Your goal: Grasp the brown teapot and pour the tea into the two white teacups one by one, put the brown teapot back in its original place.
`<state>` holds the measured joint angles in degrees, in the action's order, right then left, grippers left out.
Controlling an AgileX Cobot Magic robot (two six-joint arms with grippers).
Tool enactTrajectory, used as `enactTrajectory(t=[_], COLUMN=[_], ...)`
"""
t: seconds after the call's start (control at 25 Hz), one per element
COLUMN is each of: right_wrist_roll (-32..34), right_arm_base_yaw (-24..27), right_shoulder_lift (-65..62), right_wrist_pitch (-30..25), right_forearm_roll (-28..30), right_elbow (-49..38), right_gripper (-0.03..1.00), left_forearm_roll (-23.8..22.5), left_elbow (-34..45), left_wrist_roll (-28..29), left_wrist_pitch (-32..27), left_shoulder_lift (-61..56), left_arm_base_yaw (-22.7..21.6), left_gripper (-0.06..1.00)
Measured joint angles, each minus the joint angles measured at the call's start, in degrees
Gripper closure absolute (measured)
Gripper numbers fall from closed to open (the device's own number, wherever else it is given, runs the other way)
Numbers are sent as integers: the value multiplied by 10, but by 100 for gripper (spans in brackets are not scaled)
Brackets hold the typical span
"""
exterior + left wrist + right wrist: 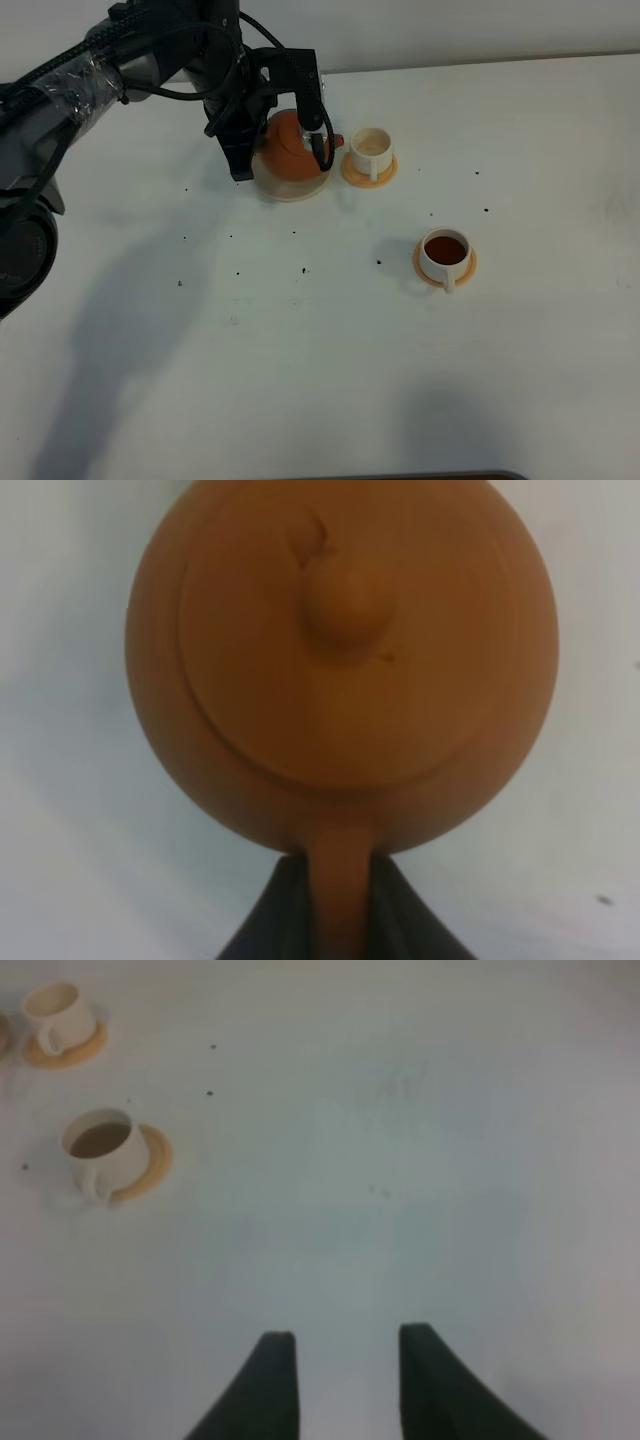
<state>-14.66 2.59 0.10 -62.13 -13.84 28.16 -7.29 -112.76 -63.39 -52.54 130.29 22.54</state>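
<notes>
The brown teapot (290,148) is at the back left of the table, over the pale beige coaster (292,191), whose rim shows beneath it. I cannot tell if it rests on the coaster. My left gripper (243,165) is shut on the teapot's loop handle (340,895); the lid and knob (345,605) fill the left wrist view. One white teacup (372,148) stands on its orange saucer just right of the spout. The other white teacup (445,252) holds dark tea. Both cups show in the right wrist view (55,1010) (100,1145). My right gripper (345,1360) is open and empty above bare table.
Small dark specks (303,269) are scattered over the white table (300,380). The left arm (90,80) with its cables reaches in from the far left. A dark edge (440,475) shows at the bottom of the exterior view.
</notes>
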Motion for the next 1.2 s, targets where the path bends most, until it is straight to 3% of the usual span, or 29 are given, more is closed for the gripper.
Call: enactTrajectory(t=[0.56, 1.2], right_wrist_roll=[0, 0], right_arm_base_yaw=[0, 0], right_shoulder_lift=[0, 0], right_wrist_pitch=[0, 0], right_forearm_roll=[0, 0], right_elbow=[0, 0], right_gripper=[73, 73], left_forearm_roll=[-20, -63], left_elbow=[0, 0], left_wrist_roll=[-80, -146], left_wrist_pitch=[141, 183], left_shoulder_lift=[33, 35], left_arm_base_yaw=[-5, 14], left_gripper=[84, 84])
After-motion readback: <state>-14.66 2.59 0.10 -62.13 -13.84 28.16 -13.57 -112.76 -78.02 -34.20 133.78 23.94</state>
